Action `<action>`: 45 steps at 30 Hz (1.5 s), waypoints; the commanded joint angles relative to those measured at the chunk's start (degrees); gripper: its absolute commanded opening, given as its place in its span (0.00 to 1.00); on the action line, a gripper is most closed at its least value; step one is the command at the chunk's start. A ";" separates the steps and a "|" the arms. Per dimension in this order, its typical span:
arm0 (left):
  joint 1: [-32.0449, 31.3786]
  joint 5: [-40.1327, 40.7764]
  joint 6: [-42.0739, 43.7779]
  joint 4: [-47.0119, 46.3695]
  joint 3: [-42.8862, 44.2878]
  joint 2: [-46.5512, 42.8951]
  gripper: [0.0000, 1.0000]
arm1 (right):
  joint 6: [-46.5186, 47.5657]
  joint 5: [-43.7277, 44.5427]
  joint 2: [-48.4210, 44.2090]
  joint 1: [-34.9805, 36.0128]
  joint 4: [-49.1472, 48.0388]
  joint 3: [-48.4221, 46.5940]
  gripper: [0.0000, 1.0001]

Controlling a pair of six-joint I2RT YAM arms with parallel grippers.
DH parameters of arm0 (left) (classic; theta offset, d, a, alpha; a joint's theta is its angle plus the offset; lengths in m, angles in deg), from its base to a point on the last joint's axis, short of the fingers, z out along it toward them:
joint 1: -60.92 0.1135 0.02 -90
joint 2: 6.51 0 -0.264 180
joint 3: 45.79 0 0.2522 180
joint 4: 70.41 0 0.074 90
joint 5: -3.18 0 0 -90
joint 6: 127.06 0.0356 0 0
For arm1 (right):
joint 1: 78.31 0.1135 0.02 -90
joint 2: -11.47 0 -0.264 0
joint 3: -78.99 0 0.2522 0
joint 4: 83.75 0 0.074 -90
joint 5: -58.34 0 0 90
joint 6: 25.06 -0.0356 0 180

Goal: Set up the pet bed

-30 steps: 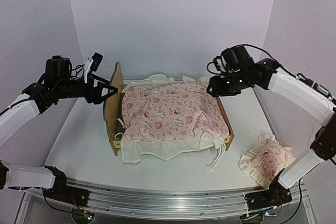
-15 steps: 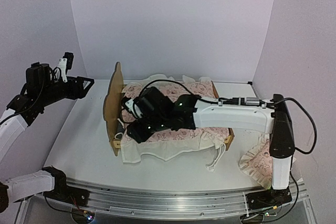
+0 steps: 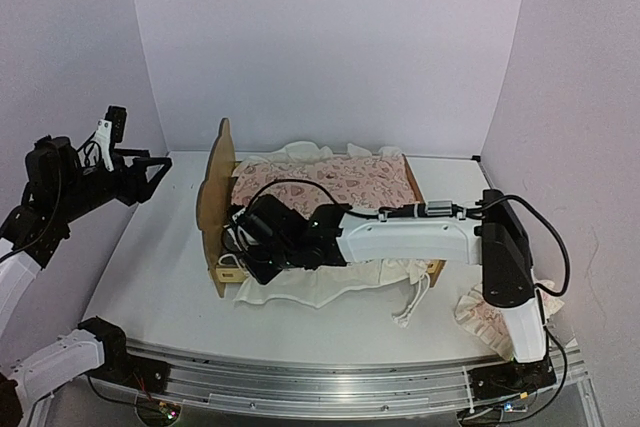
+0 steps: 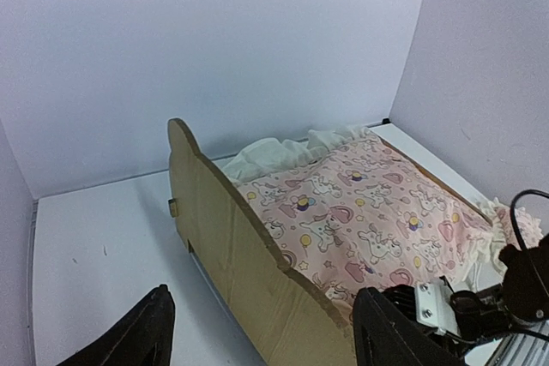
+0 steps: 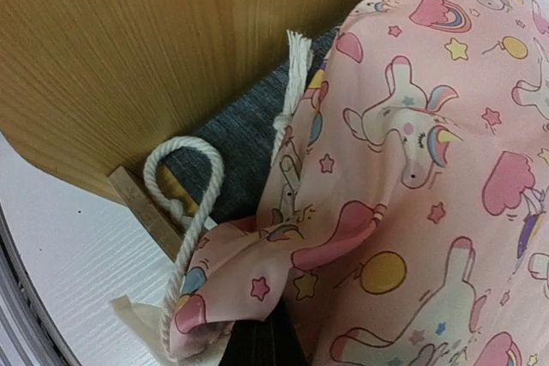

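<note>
Right now the pet bed (image 3: pixel 213 192) sits mid-table (image 3: pixel 160 267), its scalloped headboard (image 5: pixel 171 40) upright at the left end and a pink unicorn-print cover (image 3: pixel 340 182) with a cream ruffle spread over it. The right arm reaches across the front of the bed to its near-left corner. There the right gripper (image 5: pixel 257 345) is closed, pinching a bunched corner of the cover just beside the headboard. A white drawstring cord (image 5: pixel 184 177) loops over the grey fabric base (image 5: pixel 240 135) next to it. The left gripper (image 3: pixel 152 175) hangs in the air left of the headboard, well apart from it, jaws wide and holding nothing. A small ruffled pillow (image 3: pixel 475 312) lies at the table's right, partly behind the arm.
</note>
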 commanded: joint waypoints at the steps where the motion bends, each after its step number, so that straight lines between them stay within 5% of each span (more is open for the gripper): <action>1: 0.13 -11.71 2.54 -0.59 -0.86 -1.04 0.71 | -0.37 -2.24 -7.98 -1.85 -1.32 1.46 0.00; 6: 0.12 -26.83 9.05 0.42 -0.52 -0.78 0.62 | -1.75 -15.89 -14.49 -6.68 -3.77 5.81 0.00; 13: -3.95 -28.52 20.51 10.16 3.71 5.63 0.55 | -1.92 -22.31 -18.98 -11.77 -5.39 10.76 0.00; 20: -31.28 -7.16 23.97 15.31 8.47 16.48 0.52 | -2.41 -24.74 -21.26 -14.86 -6.92 14.19 0.00; 24: -37.53 -1.83 22.69 14.69 10.88 22.40 0.50 | -3.00 -26.79 -22.03 -17.17 -7.64 15.49 0.00; 30: -38.65 3.91 19.21 7.86 9.70 27.09 0.50 | -2.02 -28.46 -21.90 -18.92 -8.01 15.94 0.00; 37: -38.63 13.44 13.38 10.09 9.75 32.01 0.47 | -0.85 -29.16 -22.45 -18.96 -8.04 19.06 0.00; 45: -38.55 18.55 24.19 16.16 16.23 40.61 0.41 | 1.54 -29.24 -24.85 -19.42 -7.99 23.81 0.00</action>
